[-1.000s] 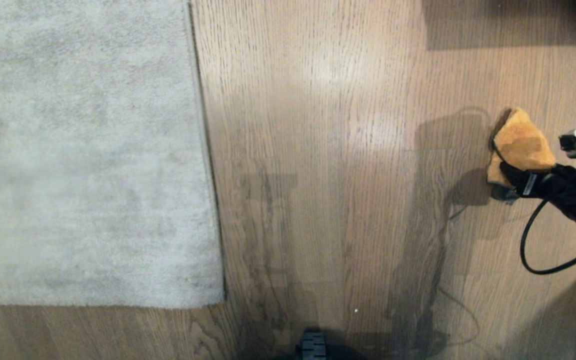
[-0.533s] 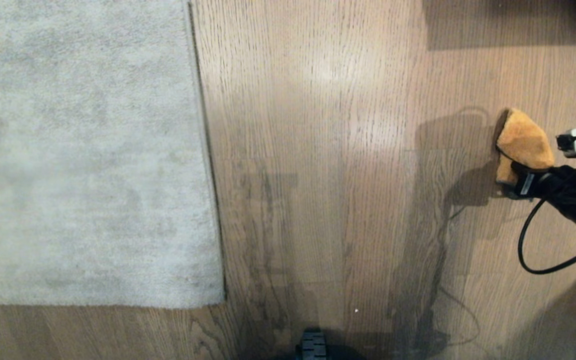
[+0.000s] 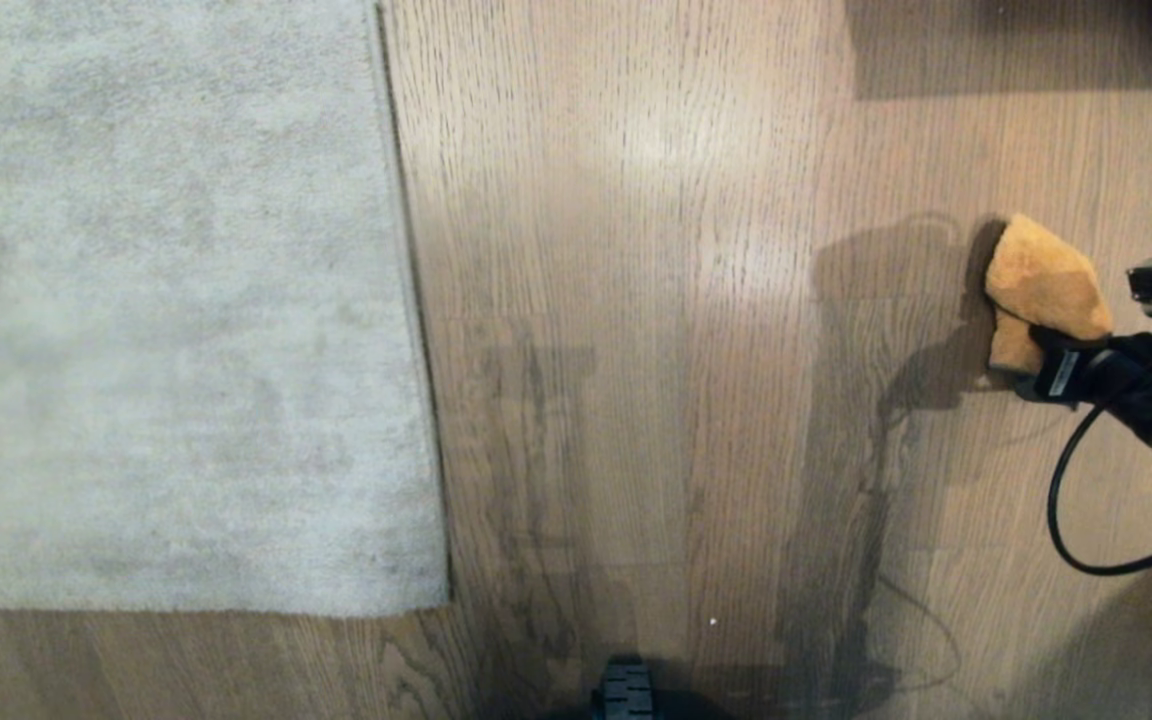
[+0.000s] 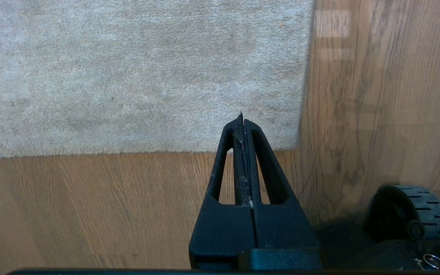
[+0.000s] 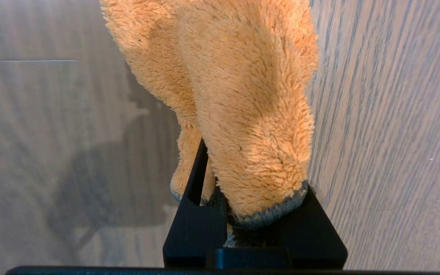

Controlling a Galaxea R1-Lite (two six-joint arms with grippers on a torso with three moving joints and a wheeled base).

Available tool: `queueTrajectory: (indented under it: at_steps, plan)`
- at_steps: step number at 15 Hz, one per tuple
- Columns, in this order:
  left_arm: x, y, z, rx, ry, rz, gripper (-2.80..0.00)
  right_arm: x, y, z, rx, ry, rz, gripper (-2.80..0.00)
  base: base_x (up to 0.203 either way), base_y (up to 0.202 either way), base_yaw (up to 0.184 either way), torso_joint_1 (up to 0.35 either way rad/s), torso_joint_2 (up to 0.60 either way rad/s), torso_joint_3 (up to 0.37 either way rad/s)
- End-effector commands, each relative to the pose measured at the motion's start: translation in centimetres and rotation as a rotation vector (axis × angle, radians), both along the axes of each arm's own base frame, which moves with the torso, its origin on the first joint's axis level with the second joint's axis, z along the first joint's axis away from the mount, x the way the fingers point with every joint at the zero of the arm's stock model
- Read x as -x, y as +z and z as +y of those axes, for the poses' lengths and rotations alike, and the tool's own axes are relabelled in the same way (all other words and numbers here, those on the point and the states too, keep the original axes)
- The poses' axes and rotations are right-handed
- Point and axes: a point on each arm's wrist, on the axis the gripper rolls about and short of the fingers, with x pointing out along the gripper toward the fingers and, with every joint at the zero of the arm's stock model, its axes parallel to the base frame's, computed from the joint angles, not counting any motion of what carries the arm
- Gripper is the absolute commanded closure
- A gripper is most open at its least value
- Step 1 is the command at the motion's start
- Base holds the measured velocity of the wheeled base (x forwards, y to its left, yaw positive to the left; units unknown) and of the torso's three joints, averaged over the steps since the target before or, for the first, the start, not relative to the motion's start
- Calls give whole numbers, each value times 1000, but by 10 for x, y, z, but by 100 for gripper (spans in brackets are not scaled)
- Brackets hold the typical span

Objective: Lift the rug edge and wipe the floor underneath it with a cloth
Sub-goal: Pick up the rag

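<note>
pale rug [image 3: 166,300] lies flat on brown wood floor [image 3: 636,300].

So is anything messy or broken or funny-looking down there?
Nothing looks broken or spilled. The pale grey short-pile rug lies flat on the brown wood-plank floor, its edge straight. The fluffy mustard-tan cloth is bunched in the right gripper. The shut left gripper has only bits of lint on it.
</note>
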Motion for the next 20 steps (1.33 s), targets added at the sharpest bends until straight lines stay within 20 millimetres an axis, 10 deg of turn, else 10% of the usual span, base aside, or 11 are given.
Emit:
queueTrajectory:
  at_steps: [1,20]
  plan:
    - [0,0,0,0,0,0,0,16,11,6,12,10,-43,0,0,0,0,0,0,0]
    - [0,0,0,0,0,0,0,115,18,28,18,20,-96,0,0,0,0,0,0,0]
